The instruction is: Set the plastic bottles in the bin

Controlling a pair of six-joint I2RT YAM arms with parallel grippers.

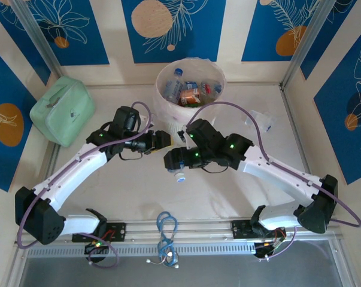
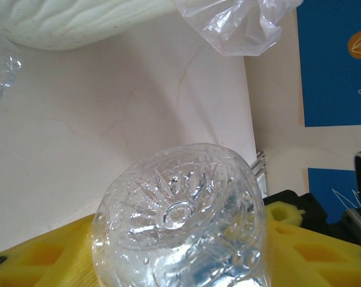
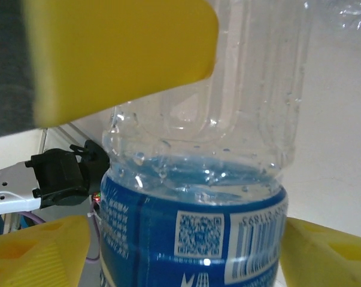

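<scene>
The left gripper (image 1: 163, 139) hangs over the table (image 1: 228, 200), just in front of the bin (image 1: 166, 103). It is squeezed tight on 1 clear bottle (image 2: 180, 221). In the left wrist view the bumpy round bottom of this bottle faces the camera, with the yellow fingers (image 2: 42, 260) on both sides of it. The white side of the bin and a bit of its clear bag liner (image 2: 240, 24) are just past the bottle.

The right gripper (image 1: 173, 161) is near the middle of the table, close beside the left one. It is closing on 1 blue-label bottle (image 3: 192, 233). In the right wrist view the bottle sits between 2 yellow fingers (image 3: 330, 257), and drops of water cling inside its clear part. From above, its white cap (image 1: 180, 176) sticks out toward the near edge of the table.

The round cream bin stands at the far side of the table, in the middle. A pile of bottles (image 1: 183, 91) lies inside it, some clear with blue and some with red or orange.

A mint-green pouch (image 1: 63, 112) lies to the left of the bin, well apart from both grippers. A small clear thing (image 1: 261, 122) lies on the table to the right of the bin; it may be 1 more bottle, but it is too faint to be sure. A blue cable (image 1: 166, 230) lies between the 2 arm bases.
</scene>
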